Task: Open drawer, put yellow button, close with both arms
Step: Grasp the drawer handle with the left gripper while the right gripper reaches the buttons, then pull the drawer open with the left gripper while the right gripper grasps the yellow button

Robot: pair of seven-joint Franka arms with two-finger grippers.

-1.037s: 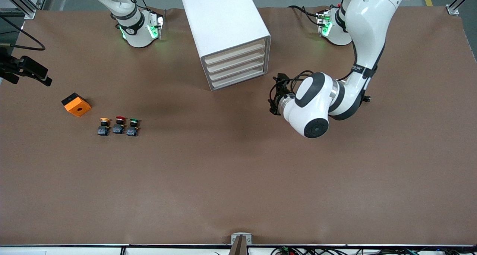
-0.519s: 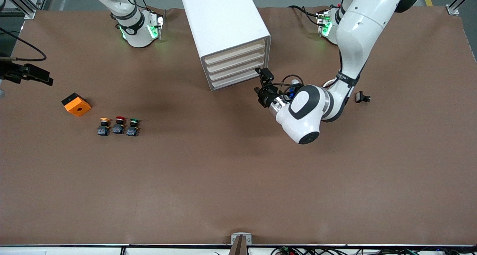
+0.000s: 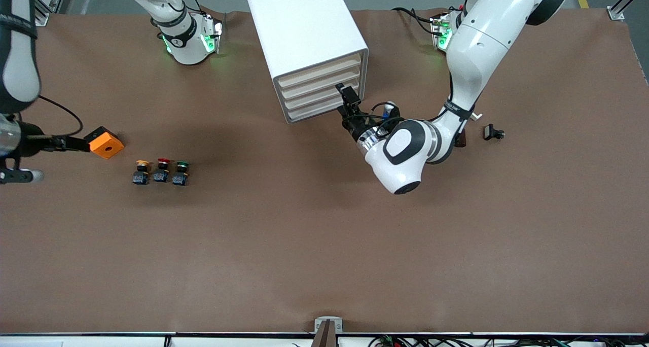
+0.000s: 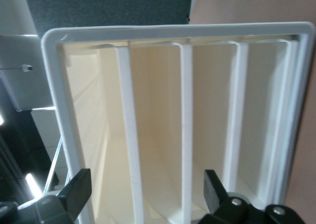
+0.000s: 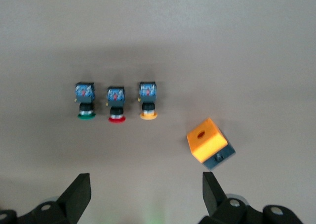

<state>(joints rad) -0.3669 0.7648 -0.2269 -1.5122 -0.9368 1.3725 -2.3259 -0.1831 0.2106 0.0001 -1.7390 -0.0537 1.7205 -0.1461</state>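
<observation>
The white cabinet (image 3: pixel 304 27) stands at the robots' edge of the table with all four beige drawer fronts shut; the drawer (image 3: pixel 322 69) is the uppermost. My left gripper (image 3: pixel 349 101) is open and empty, close in front of the drawer fronts. In the left wrist view (image 4: pixel 145 182) its fingers straddle the middle fronts, with the drawer (image 4: pixel 91 125) off to one side. The yellow button (image 3: pixel 142 170) stands in a row with two other buttons toward the right arm's end. My right gripper (image 3: pixel 66 143) is open and empty, up over the table beside that row. The right wrist view (image 5: pixel 145 184) shows the yellow button (image 5: pixel 148 103).
A red button (image 3: pixel 163 169) and a green button (image 3: pixel 180 172) stand beside the yellow one. An orange block (image 3: pixel 104 142) with a hole lies just past them toward the right arm's end. A small black part (image 3: pixel 493 132) lies toward the left arm's end.
My left gripper has swung in toward the cabinet and now sits close to the drawer fronts. My right arm has come down and in over the table toward the orange block.
</observation>
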